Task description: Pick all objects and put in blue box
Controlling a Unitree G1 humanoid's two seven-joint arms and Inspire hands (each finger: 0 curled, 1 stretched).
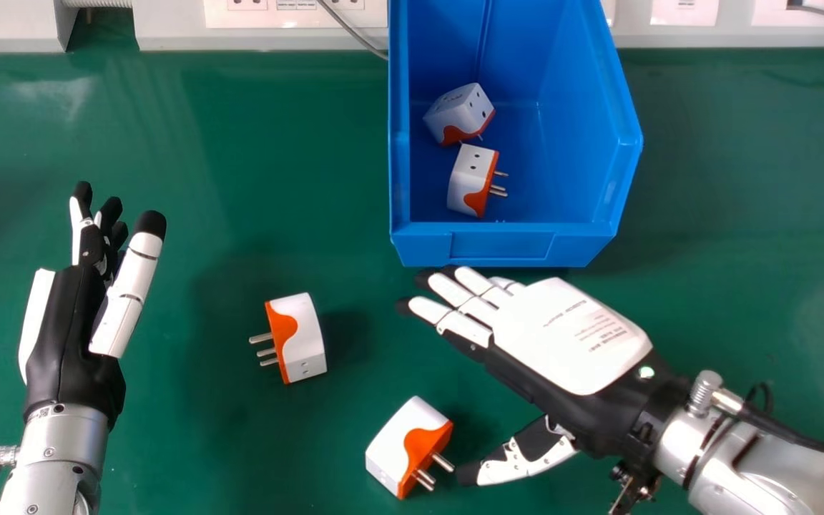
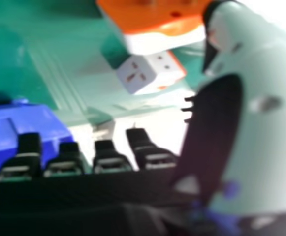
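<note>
Reference point: blue box (image 1: 501,244), standing on the green table (image 1: 276,157). Two white-and-orange plug adapters (image 1: 471,179) lie inside the blue box, one behind the other, toward its left wall. Two further units rest on the table on the robot's side of the blue box: the left adapter (image 1: 305,340), forward-left of the box front, pins facing left; and the near adapter (image 1: 401,443), farther out from the box front. Right robot hand (image 1: 576,336): just in front of the blue box, open, fingers extended, empty; thumb near the near adapter's pins. Left robot hand (image 1: 69,336): well left of the blue box, open, empty.
</note>
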